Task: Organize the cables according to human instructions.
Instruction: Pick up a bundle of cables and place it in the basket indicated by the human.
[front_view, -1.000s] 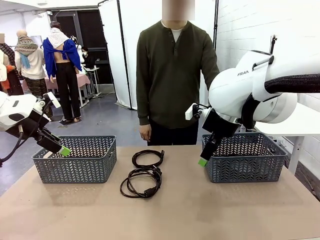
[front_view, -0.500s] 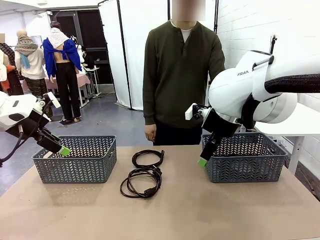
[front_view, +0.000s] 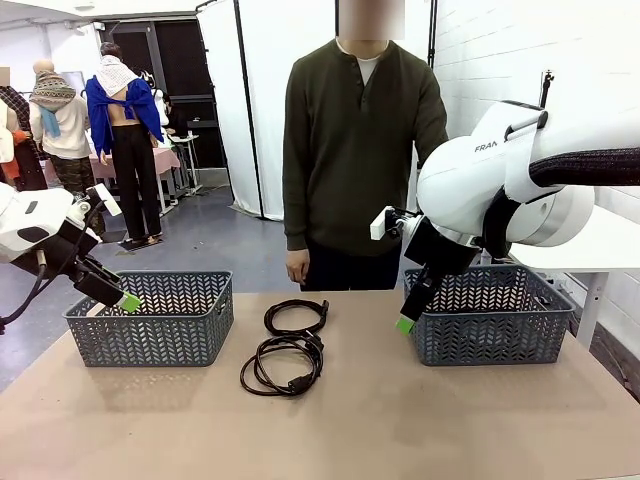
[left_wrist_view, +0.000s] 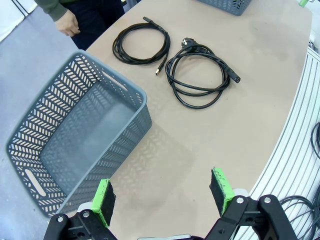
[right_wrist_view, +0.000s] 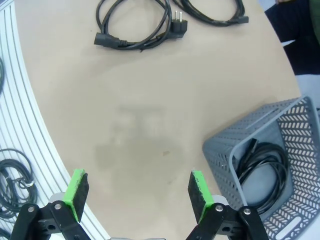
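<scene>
**Two coils lying on the bench, a third half hidden in the right basket**

The left fingers (front_view: 127, 301) are hanging wide apart, holding nothing, over the near side of the left basket (front_view: 150, 322). From the front they are showing edge-on, and their wrist view is revealing the gap. Between the baskets, two cables are lying on the bench (front_view: 330, 430), the far coil (front_view: 296, 316) and the near coil (front_view: 283, 366) just beside each other. Whether they are touching I cannot tell. The right fingers (front_view: 404, 324) are hovering spread wide, gripping nothing, by the near left corner of the right basket (front_view: 490, 322). Its wall is screening the inside from the front. The right wrist view is showing a third coil (right_wrist_view: 262, 170) lying inside, partly covered by the rim. One of the person's arms is disappearing behind the right arm (front_view: 500, 180), whose shell is reading "FRA", the rest cut off.
</scene>
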